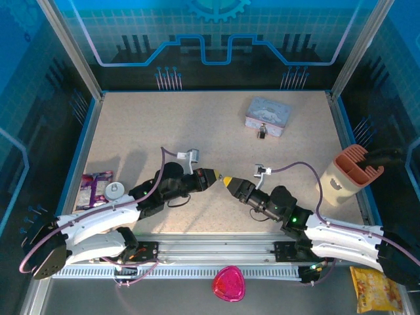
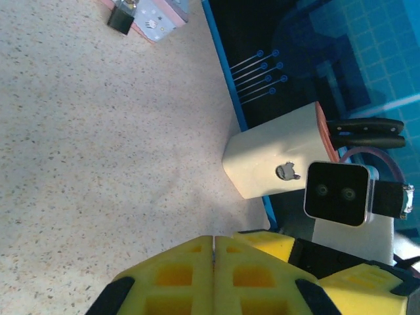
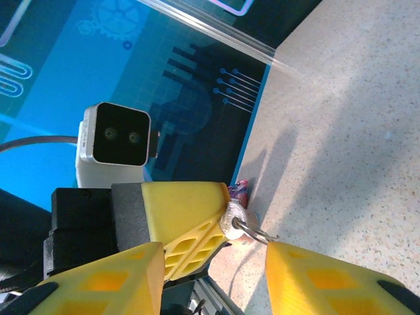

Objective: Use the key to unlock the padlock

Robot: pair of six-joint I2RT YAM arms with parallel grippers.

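Observation:
The tiny dark padlock (image 1: 262,132) lies at the back right of the table, right in front of the pale blue tin (image 1: 267,116); the left wrist view has the padlock (image 2: 121,18) far off, beside the tin (image 2: 157,14). My two grippers meet tip to tip at mid-table. The left gripper (image 1: 215,178) is shut on the key. In the right wrist view the key's round silvery head (image 3: 231,218) and its wire ring (image 3: 254,231) stick out of the left gripper's yellow fingers (image 3: 190,210). My right gripper (image 3: 216,275) stands open around them, touching nothing.
A cream holder with black-handled knives (image 1: 346,176) stands at the right edge. A purple packet (image 1: 93,187) and a small round disc (image 1: 116,191) lie at the left edge. Blue rails border the table.

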